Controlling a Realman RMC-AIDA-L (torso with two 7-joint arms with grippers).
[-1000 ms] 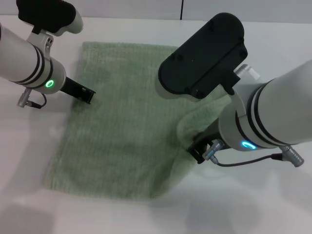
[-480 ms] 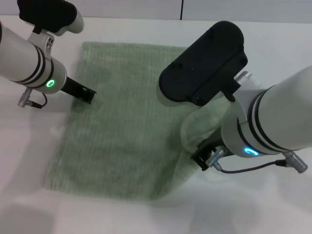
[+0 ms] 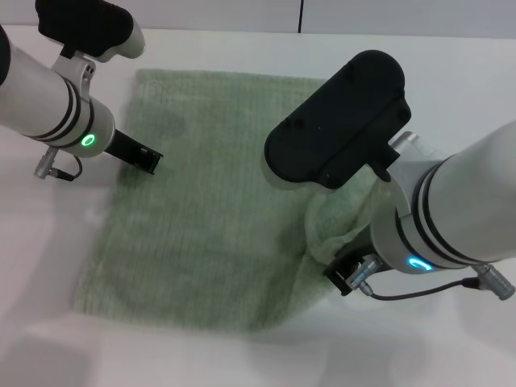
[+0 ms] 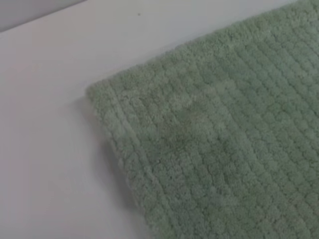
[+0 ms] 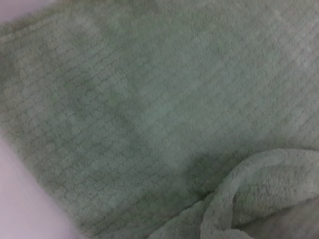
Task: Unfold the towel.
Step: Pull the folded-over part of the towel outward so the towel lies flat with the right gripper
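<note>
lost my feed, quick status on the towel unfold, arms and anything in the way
Left gripper at towel's left edge. Right gripper at the right edge beside a lifted fold. Towel mostly flat on the table, right side bunched. Nothing in the way.

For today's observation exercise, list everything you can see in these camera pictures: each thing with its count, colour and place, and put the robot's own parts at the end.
Towel: one, pale sage green, spread on the table, mostly flat; its edge on the robot's right is bunched and lifted into a fold under the right arm.
Table: one, white, under the towel.
Back wall: pale grey, with a dark vertical seam, beyond the table's far edge.
Left gripper: one, black, on a white arm with a green light, at the towel's left edge near the far corner.
Right gripper: one, black, on a white arm with a blue light, at the lifted right-hand fold.
</note>
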